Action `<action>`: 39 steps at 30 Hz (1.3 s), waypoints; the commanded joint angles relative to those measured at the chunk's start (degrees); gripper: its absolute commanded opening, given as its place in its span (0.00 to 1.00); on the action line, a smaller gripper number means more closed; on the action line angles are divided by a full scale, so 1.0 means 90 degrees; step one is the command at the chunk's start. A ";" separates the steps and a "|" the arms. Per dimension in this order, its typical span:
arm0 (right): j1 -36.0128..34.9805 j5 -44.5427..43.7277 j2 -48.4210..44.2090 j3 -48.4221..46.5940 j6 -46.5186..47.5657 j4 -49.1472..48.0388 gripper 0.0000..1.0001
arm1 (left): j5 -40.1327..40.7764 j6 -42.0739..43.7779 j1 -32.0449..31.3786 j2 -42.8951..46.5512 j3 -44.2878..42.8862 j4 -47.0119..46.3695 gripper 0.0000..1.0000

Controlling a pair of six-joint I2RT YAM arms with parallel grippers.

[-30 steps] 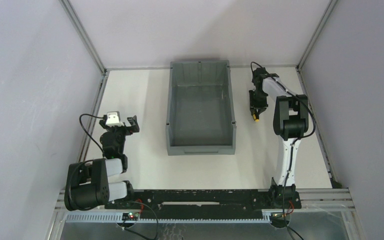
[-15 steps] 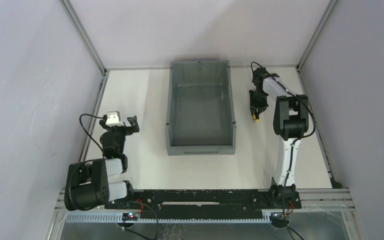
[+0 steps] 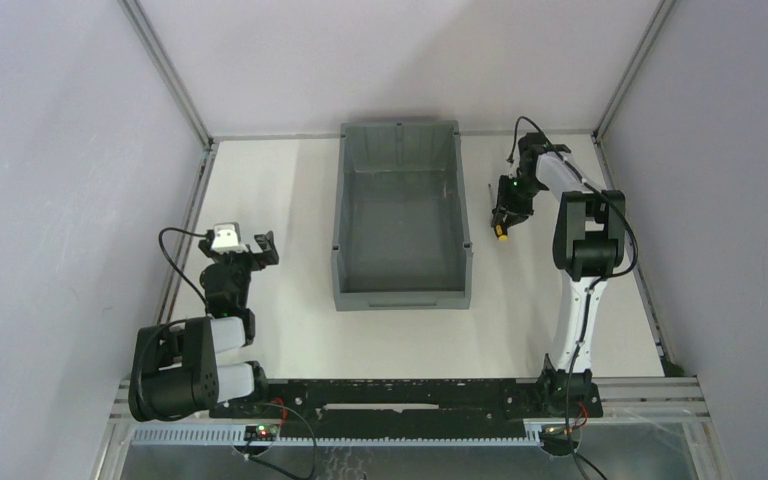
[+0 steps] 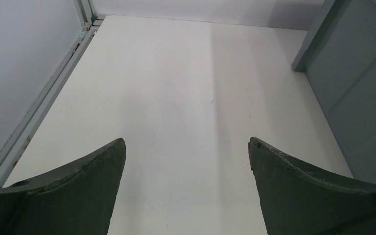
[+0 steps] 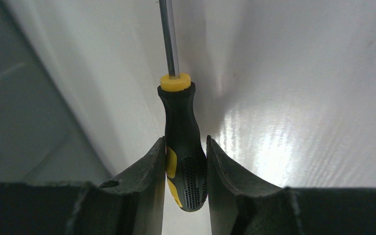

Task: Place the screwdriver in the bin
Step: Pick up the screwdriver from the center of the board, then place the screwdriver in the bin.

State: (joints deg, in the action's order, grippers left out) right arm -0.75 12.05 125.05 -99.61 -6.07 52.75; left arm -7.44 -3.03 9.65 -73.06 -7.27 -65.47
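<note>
The grey bin (image 3: 400, 287) stands in the middle of the table, open and empty. My right gripper (image 3: 503, 218) is just right of the bin's right wall, shut on the screwdriver (image 3: 501, 231). In the right wrist view the black-and-yellow handle (image 5: 182, 147) is pinched between my fingers (image 5: 149, 166), the metal shaft pointing away, held above the white table with the bin's wall (image 5: 14, 98) at the left. My left gripper (image 3: 245, 245) is open and empty, low over the table left of the bin; its fingers (image 4: 78, 176) stand wide apart.
A metal frame rail (image 3: 188, 230) runs along the table's left edge and another (image 3: 628, 240) along the right. The bin's outer wall (image 4: 357, 98) shows at the right of the left wrist view. Purple walls enclose the cell.
My right gripper has lifted the screwdriver off the table and shifted slightly left toward the bin, with the wrist turned. The left arm has not moved.
</note>
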 commanded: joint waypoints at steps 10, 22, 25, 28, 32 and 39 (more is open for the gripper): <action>0.0803 0.2916 -0.0882 -0.0239 -0.1643 -0.0526 0.15 | 0.0075 0.0084 -0.0028 0.0074 -0.0084 -0.0169 1.00; 0.1099 0.4263 -0.1444 -0.0591 -0.3238 -0.1229 0.15 | 0.0075 0.0087 -0.0024 0.0076 -0.0086 -0.0162 1.00; 0.1100 0.4484 -0.1581 -0.0639 -0.3696 -0.1444 0.15 | 0.0074 0.0089 -0.0025 0.0077 -0.0082 -0.0167 1.00; 0.1086 0.4625 -0.1800 -0.0631 -0.4146 -0.1730 0.15 | 0.0070 0.0089 -0.0024 0.0080 -0.0089 -0.0167 1.00; 0.1001 0.4563 -0.2059 -0.0685 -0.4604 -0.1864 0.16 | 0.0075 0.0084 -0.0022 0.0078 -0.0081 -0.0166 1.00; 0.0633 0.4210 -0.2304 -0.1183 -0.4789 -0.1363 0.16 | 0.0074 0.0086 -0.0027 0.0072 -0.0084 -0.0168 1.00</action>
State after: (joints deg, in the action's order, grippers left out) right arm 7.25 50.78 108.36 -105.62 -46.22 39.29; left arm -7.44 -3.03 9.65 -73.06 -7.27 -65.47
